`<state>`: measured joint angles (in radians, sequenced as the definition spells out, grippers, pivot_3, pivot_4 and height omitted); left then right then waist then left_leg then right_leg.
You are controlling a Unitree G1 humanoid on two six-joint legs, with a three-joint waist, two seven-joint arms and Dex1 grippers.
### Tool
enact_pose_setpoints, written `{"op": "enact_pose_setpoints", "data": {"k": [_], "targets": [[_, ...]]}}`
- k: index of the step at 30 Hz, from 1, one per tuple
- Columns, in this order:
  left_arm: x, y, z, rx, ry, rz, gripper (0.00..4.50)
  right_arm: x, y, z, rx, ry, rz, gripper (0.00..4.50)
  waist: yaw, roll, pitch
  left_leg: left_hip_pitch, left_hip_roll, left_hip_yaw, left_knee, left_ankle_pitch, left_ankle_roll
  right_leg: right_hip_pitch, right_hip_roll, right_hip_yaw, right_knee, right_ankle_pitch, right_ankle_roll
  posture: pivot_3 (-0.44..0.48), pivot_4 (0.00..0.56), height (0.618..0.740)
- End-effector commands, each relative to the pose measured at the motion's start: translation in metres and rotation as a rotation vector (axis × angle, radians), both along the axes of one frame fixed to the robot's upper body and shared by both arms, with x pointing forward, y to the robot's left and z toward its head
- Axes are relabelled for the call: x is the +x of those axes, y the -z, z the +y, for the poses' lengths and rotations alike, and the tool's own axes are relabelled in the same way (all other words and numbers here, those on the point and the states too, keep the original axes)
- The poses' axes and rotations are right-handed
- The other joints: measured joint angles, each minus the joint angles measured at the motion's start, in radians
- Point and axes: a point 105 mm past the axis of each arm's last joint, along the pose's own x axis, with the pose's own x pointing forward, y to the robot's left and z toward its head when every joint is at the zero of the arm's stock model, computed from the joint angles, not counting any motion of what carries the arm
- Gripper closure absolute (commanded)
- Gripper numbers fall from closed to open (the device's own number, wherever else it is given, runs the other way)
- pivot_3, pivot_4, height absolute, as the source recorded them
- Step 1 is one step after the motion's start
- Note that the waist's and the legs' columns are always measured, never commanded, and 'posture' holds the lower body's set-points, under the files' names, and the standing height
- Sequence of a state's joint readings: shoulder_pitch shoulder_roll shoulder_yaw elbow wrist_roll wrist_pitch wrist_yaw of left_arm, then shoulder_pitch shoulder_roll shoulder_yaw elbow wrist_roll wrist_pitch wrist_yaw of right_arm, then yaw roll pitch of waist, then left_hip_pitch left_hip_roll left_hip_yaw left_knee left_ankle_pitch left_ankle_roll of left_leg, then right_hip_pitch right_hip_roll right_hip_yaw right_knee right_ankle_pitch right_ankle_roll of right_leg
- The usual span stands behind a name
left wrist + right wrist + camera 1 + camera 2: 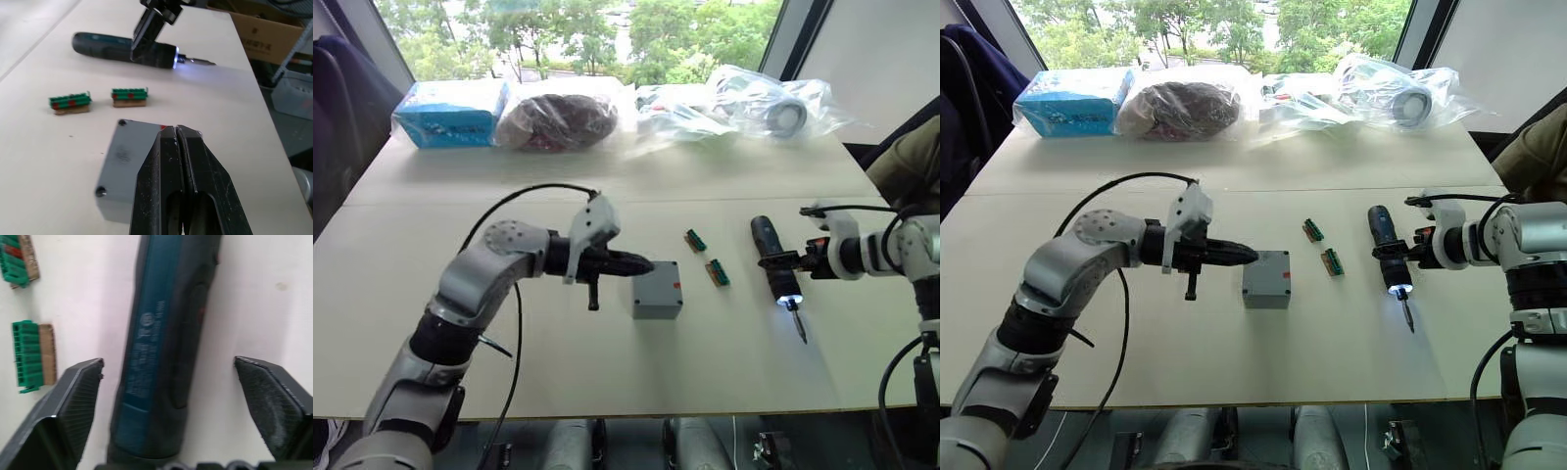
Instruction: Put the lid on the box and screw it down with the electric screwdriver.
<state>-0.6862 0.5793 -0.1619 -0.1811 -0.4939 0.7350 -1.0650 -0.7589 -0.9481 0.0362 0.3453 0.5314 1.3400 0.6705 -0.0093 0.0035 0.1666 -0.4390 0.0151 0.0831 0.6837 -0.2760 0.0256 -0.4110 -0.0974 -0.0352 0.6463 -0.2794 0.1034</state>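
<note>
The box (657, 290) sits near the middle of the pale table (607, 372), and its top looks closed over by the flat grey lid (128, 154), with dark screw holes at the corners in the left wrist view. A small red mark shows on the box top in the left eye view. No writing can be read on the box.

The left gripper (644, 264) reaches in from the left with its two black fingers (161, 186) pressed together and nothing between them; its tip lies at the box's left edge, over the lid in the wrist view.

To the right of the box lie two small green connectors (696, 240) (717, 272), apart from each other and from the box. The wrist views show what the head views do not: each green piece sits on a tan base, with red spots on the green in the left wrist view.

Further right the screwdriver (775, 262) lies flat on the table, bit toward the near edge, its tip light glowing. The right gripper (171, 382) straddles its barrel with fingers spread wide, neither pad touching it. The right wrist view shows faint printed marks on the blue barrel, too blurred to read.

At the far edge by the window are a blue carton (450, 113) and several plastic bags (558, 119); any print there is illegible.
</note>
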Motion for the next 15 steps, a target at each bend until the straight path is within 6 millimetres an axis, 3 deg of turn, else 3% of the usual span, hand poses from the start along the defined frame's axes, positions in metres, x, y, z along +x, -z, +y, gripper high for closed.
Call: {"op": "enact_pose_setpoints", "data": {"k": [1,4,6,8,10,15], "targets": [[0.015,-0.027,0.032,-0.053,-0.104,-0.044,4.50,0.005,-0.049,-0.004,-0.004,-0.021,-0.184,0.03,-0.001,0.000,0.000,0.000,0.000,0.000,0.000,0.000,0.000,0.000,0.000,0.000,0.000,0.000,0.000,0.000,0.150,0.740],[0.017,-0.023,0.065,-0.087,-0.181,0.066,4.50,0.002,-0.090,0.006,0.027,-0.117,-0.388,0.03,-0.004,0.000,0.000,0.000,0.000,0.001,0.000,0.000,-0.001,0.000,0.000,0.000,0.000,0.000,0.001,0.000,0.150,0.740],[0.013,-0.009,0.078,-0.047,-0.211,0.115,4.50,-0.007,-0.094,0.010,-0.029,-0.194,-0.448,0.03,-0.004,0.000,0.000,0.000,0.001,0.001,-0.001,0.000,-0.001,-0.001,0.000,0.000,0.000,0.000,0.001,0.000,0.150,0.740],[-0.004,0.017,0.086,0.037,-0.209,0.184,4.50,-0.027,-0.089,0.027,-0.035,-0.329,-0.485,0.03,0.000,-0.002,0.000,0.000,0.001,0.000,-0.001,0.000,-0.001,0.000,0.000,0.000,-0.001,-0.001,0.001,0.000,0.150,0.740],[-0.027,0.042,0.086,0.092,-0.186,0.269,4.50,-0.060,-0.067,0.049,-0.009,-0.494,-0.418,0.03,0.003,-0.003,0.000,0.001,0.001,-0.001,-0.001,0.000,-0.001,0.002,0.000,-0.001,-0.001,-0.001,0.002,0.000,0.150,0.740],[-0.059,0.058,0.072,0.063,-0.166,0.369,4.50,-0.111,-0.028,0.072,0.031,-0.655,-0.272,0.03,0.020,-0.004,0.001,0.001,0.000,-0.001,0.002,-0.002,0.003,0.003,-0.003,0.000,0.000,0.000,0.004,0.000,0.150,0.740]]}}
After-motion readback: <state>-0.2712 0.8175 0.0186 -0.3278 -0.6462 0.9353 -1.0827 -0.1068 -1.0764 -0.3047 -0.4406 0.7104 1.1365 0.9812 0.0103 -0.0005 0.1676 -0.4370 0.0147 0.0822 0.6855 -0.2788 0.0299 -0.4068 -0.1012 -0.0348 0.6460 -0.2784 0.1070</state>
